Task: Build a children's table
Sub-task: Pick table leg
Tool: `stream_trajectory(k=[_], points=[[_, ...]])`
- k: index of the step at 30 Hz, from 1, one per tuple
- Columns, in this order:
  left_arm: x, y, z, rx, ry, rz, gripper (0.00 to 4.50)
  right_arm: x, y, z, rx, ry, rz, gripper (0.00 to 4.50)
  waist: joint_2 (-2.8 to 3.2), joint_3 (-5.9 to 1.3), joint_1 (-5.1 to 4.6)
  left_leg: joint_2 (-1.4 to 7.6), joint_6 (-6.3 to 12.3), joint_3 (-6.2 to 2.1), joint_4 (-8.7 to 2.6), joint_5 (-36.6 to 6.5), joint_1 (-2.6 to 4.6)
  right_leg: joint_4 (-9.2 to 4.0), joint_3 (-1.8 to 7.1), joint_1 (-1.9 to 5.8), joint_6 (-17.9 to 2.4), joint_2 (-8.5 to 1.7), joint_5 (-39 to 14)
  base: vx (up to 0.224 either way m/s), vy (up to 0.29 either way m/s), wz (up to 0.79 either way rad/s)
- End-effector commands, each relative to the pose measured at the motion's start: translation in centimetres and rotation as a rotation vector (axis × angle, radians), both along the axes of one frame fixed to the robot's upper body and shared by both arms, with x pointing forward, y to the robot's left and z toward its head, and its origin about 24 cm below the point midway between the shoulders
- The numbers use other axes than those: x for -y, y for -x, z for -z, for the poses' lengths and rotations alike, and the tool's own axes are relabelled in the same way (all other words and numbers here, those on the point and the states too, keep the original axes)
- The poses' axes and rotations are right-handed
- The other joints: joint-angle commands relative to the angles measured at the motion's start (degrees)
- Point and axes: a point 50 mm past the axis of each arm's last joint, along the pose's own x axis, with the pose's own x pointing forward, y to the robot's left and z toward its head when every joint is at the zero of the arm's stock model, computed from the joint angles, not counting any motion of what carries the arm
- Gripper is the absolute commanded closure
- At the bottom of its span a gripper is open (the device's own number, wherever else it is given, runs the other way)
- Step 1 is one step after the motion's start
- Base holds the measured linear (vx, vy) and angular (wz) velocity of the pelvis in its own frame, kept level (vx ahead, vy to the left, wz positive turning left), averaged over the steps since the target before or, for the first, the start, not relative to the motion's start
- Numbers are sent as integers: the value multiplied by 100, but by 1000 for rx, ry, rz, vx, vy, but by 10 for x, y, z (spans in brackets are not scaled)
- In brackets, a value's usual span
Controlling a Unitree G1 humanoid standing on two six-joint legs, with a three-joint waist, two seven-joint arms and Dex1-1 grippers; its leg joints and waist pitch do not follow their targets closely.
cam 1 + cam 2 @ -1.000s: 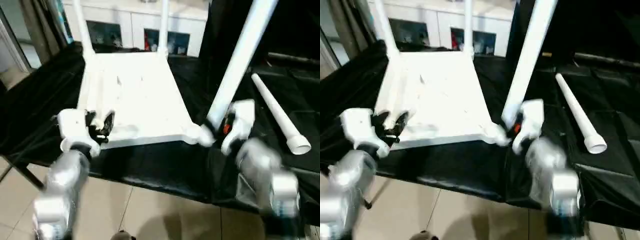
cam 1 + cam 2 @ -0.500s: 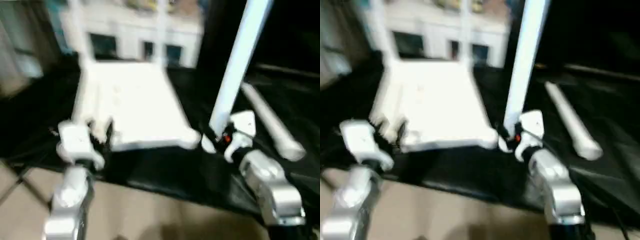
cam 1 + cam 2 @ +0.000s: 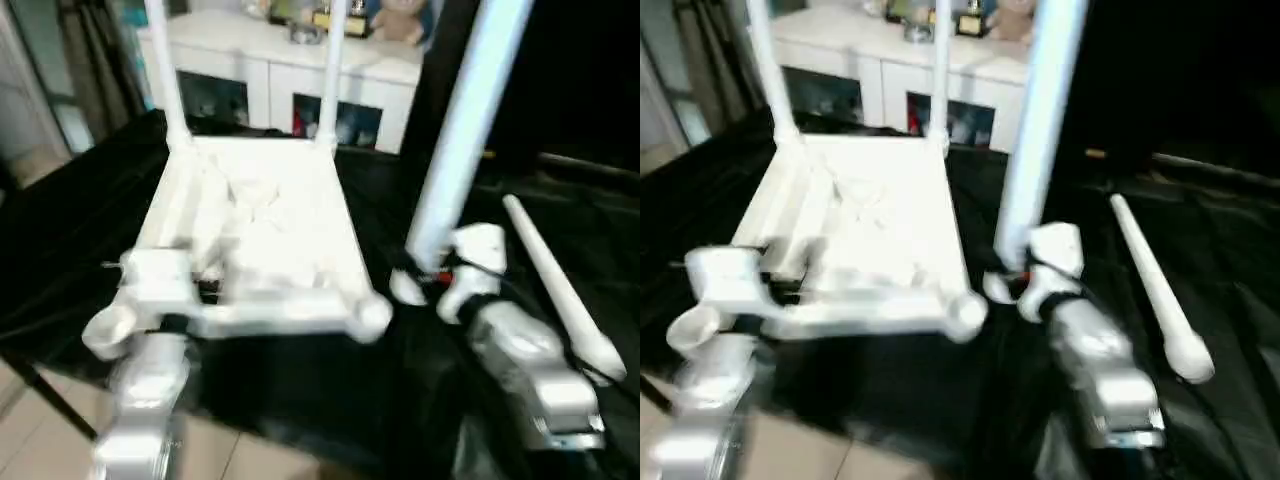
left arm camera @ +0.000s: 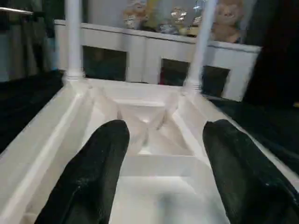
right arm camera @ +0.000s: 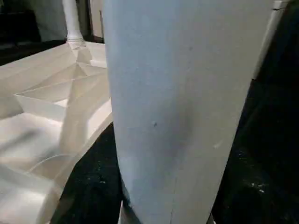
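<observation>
We have the children's table (image 3: 260,230) upside down on the black-draped table (image 3: 60,250), ribbed underside up, two far legs (image 3: 329,70) already standing. Our right tool (image 3: 432,272) grasps a third leg (image 3: 455,140) upright just beside the near right corner socket (image 3: 370,318), apparently not yet seated. Next, we judge, its foot must be lined over that socket and pressed in. Our left tool (image 4: 161,182) stands unclenched over the near edge, steadying nothing we can confirm. A fourth leg (image 3: 555,285) lies loose on the cloth. The held leg's foot is blurred, its top cut off.
</observation>
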Motion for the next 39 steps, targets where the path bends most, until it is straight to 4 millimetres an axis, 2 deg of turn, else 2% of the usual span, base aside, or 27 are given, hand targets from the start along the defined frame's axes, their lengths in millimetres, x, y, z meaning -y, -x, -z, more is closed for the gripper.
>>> stream_trajectory(k=[1,2,3,4,5,6,8,9,10,11,13,15,18,21,23,24,25,26,27,28,29,30,31,32,33,34,39], points=[[-7,0,1,-11,-12,-38,148,-8,-1,-3,21,5,-34,257,161,-334,131,364,57,-133,-563,2481,-228,-130,122,362,-349,-501,4930,-52,-96,1],[-7,-2,-1,-8,-45,-40,148,-8,-2,-3,20,-7,-26,257,196,-327,74,603,203,-231,-478,2597,-277,-75,76,273,-17,-334,4559,-52,-96,1],[-7,-2,-1,-7,-51,-40,148,-8,-2,-3,19,-10,-23,257,437,-521,17,1734,907,-887,-492,3311,225,303,62,-197,145,-589,2001,0,-141,5],[-7,-4,-2,-7,-75,-38,148,-8,-3,-4,18,-24,-16,257,418,-397,-10,2112,1635,-1029,-705,3772,272,456,185,-511,-24,-681,117,46,-150,14],[-6,-5,-2,-6,-89,-38,148,-8,-4,-4,17,-33,-12,257,397,-423,-21,1987,1883,-949,-717,3810,269,534,179,-597,-171,-609,-102,46,-150,14],[-6,-6,-3,-7,-96,-37,148,-8,-4,-4,15,-44,-7,257,360,-385,8,1576,2233,-647,-773,3358,57,470,74,-602,-481,-378,-124,-23,-131,14],[-7,-9,-3,-20,-87,-45,148,-8,-5,-4,14,-52,4,257,249,-399,-6,948,2437,-292,-644,1813,-120,23,38,-409,-1571,-376,467,-56,-200,6],[-7,-9,-3,-19,-89,-44,148,-8,-5,-4,14,-53,5,257,79,-329,168,162,1903,188,28,600,-436,-618,174,-183,-2519,-696,409,-95,-198,5],[-7,-10,-3,-19,-98,-41,148,-9,-5,-4,13,-54,6,257,-22,-326,298,157,878,246,436,-326,-448,-836,380,2,-2303,-987,-515,-105,-180,5],[-8,-13,-4,-17,-118,-31,148,-11,-5,-4,11,-56,6,257,52,-233,311,223,445,195,329,-184,-464,-865,339,-18,-1798,-1050,-1021,-105,-180,5],[-9,-17,-6,-16,-158,2,148,-14,-5,-3,1,-65,-1,257,223,-132,330,505,-55,83,-264,-365,-257,-1023,352,-27,346,-1089,-3520,-103,-166,-8],[-8,-21,-8,-9,-168,47,148,-18,-4,-2,-4,-64,-22,257,300,-167,284,567,-262,82,-606,-746,-196,-1022,-16,11,875,-777,-3426,-105,-136,-13],[-9,-26,-12,-5,-140,69,148,-21,-5,-2,-11,-76,-29,257,444,-179,244,732,-265,106,-767,-1441,70,-1184,-283,13,647,-676,-2825,-88,-57,-6],[-9,-31,-14,-3,-132,68,148,-20,-7,-2,-10,-75,-23,257,552,-116,175,938,-233,56,-896,-2329,75,-1102,-400,116,376,-780,-2621,-72,-1,1],[-9,-32,-14,-9,-125,64,148,-21,-7,-2,-9,-73,-22,257,559,-85,187,894,-168,153,-902,-2697,68,-933,-376,155,274,-895,-3116,-56,32,-3],[-8,-34,-14,-9,-126,60,148,-21,-9,-2,-8,-70,-24,257,454,-38,186,721,-170,282,-667,-2298,146,-1183,-387,53,544,-1099,-4117,-63,49,-6],[-8,-34,-14,-10,-125,60,148,-21,-9,-2,-8,-70,-24,257,407,50,178,524,-185,381,-5,-1580,557,-1852,-565,-370,749,-1446,-5279,-117,88,-15],[-7,-35,-12,-24,-122,62,148,-22,-10,-3,-6,-68,-26,257,367,41,124,576,-153,351,34,-1464,567,-1890,-717,-258,810,-1529,-5314,-117,88,-15],[-7,-35,-10,-38,-117,72,148,-23,-11,-3,-4,-66,-30,257,667,-109,143,820,-113,233,-401,-1735,192,-1409,-938,373,865,-1328,-4101,-26,177,-29],[-6,-35,-9,-47,-119,81,148,-24,-11,-4,-3,-66,-34,257,797,-75,317,1215,-250,105,-1261,-3623,-466,379,-720,609,273,-659,-1512,50,193,-21],[-6,-35,-8,-50,-121,88,148,-24,-12,-4,-3,-66,-36,257,766,-97,236,1138,-435,226,-1299,-3886,-321,200,-625,374,90,-563,-519,50,193,-21],[-4,-35,-7,-52,-110,112,148,-24,-13,-4,-4,-66,-45,257,536,-169,-16,1001,-580,56,-1184,-4140,237,-26,-228,55,-11,-647,-467,43,83,0],[-4,-35,-6,-54,-106,118,148,-25,-13,-4,-5,-67,-48,257,492,-92,53,734,-947,45,-872,-3383,201,-634,-17,-71,-130,-1055,-2580,0,0,0],[-5,-35,-4,-62,-105,120,148,-25,-14,-4,-6,-66,-50,257,379,-131,71,695,-906,74,-821,-2791,119,-732,39,-49,-81,-1075,-2997,0,0,0],[-4,-35,0,-87,-111,154,148,-25,-15,-5,-6,-63,-55,257,299,-228,111,739,-709,61,-848,-1565,-24,-675,72,90,-88,-1054,-2423,0,0,0],[-4,-35,0,-87,-111,154,148,-25,-15,-5,-6,-63,-55,257,383,-256,139,772,-589,116,-859,-836,-6,-618,58,27,-237,-953,-1392,0,0,0],[1,-35,11,-190,-143,340,148,-25,-19,-6,-4,-48,-81,257,335,-337,115,726,-367,213,-787,-116,-113,-427,78,15,-729,-802,735,0,0,0]])
